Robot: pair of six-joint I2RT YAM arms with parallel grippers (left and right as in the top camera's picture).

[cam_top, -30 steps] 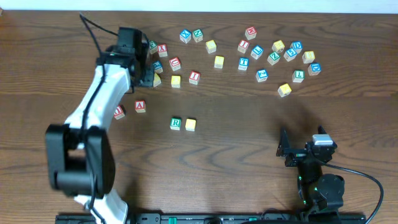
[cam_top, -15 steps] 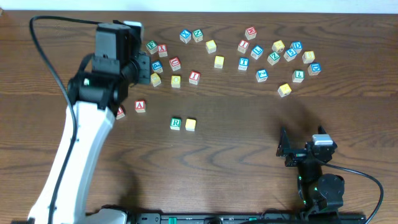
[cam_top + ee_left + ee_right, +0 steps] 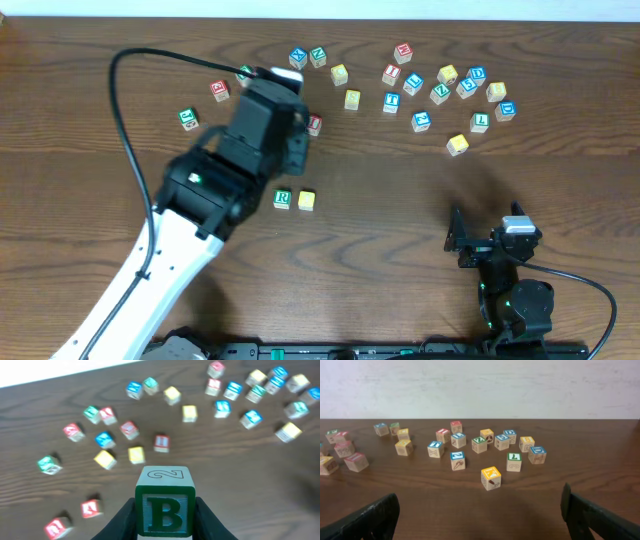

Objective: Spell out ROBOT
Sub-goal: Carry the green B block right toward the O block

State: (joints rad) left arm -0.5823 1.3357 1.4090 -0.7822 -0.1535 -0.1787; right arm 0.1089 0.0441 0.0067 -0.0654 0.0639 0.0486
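Found left gripper clamped on green-lettered B cube, one finger against each side face, the B turned toward the wrist camera. Noted cube held up off the table, above the scatter of loose cubes. Located green-lettered R cube on the table, yellow-faced cube just beside it, to the right in the overhead view. Recorded right gripper spread wide, holding nothing, low near the table's front edge.

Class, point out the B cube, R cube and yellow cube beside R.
B cube (image 3: 165,514), left wrist view, lettered front face.
R cube (image 3: 282,199), overhead view, top face.
yellow cube (image 3: 306,200), overhead view, top face.
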